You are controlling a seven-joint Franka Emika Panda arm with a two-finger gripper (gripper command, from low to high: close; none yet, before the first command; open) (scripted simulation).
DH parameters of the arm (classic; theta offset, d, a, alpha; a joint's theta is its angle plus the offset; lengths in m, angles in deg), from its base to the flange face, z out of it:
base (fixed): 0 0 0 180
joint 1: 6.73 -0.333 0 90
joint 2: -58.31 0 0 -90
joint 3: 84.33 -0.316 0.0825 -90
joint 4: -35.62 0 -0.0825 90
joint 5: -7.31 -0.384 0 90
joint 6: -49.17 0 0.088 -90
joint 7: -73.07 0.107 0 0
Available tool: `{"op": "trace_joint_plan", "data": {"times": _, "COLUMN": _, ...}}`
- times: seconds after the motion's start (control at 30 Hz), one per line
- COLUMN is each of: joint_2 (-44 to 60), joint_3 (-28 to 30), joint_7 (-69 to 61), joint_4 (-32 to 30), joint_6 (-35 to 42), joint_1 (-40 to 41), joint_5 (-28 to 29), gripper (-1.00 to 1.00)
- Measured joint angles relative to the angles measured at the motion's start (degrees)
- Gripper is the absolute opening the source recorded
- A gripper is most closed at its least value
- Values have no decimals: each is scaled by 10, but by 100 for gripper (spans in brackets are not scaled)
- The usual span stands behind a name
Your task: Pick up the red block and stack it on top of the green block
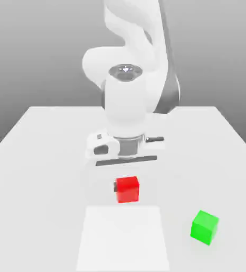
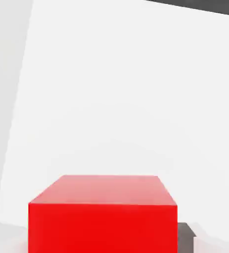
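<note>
Two cubes are in front of you, one on the white table [image 1: 34, 159] and one held above it. Nearest in the exterior view is the green block [image 1: 204, 227], resting on the table toward that view's right, beside a paler square patch [image 1: 124, 239] of the surface. It touches nothing and sits well apart from the arm.

Next, look at the red block [image 1: 128, 189]. You will find it near the middle of the view, just beyond the far edge of the pale patch and directly under the hand. The gripper [image 1: 127, 187] is pinched onto it: one dark fingertip [image 1: 116, 186] shows against the block's side on the exterior view's left (the other is hidden behind the cube). In the hand view the red block [image 2: 104, 220] sits close under the camera with a dark finger pad [image 2: 185, 237] against one side.

Behind the block, the white arm [image 1: 127, 101] stands upright, its wrist pointing straight down at the table.
</note>
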Motion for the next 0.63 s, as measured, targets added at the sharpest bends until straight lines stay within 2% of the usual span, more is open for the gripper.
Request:
{"op": "trace_joint_plan", "data": {"times": 0.33, "joint_2": 52, "joint_3": -59, "joint_7": -37, "joint_4": 117, "joint_6": 65, "joint_1": -132, "joint_5": 18, "gripper": -100}}
{"op": "trace_joint_plan", "data": {"times": 0.53, "joint_2": 157, "joint_3": -43, "joint_7": -11, "joint_4": 138, "joint_6": -17, "joint_1": -154, "joint_5": 64, "gripper": -100}}
{"op": "trace_joint_plan", "data": {"times": 0.57, "joint_2": 168, "joint_3": -40, "joint_7": -7, "joint_4": 138, "joint_6": -27, "joint_1": -157, "joint_5": 68, "gripper": 100}}
{"op": "trace_joint_plan", "data": {"times": 0.63, "joint_2": 168, "joint_3": -40, "joint_7": -7, "joint_4": 138, "joint_6": -27, "joint_1": -157, "joint_5": 68, "gripper": 100}}
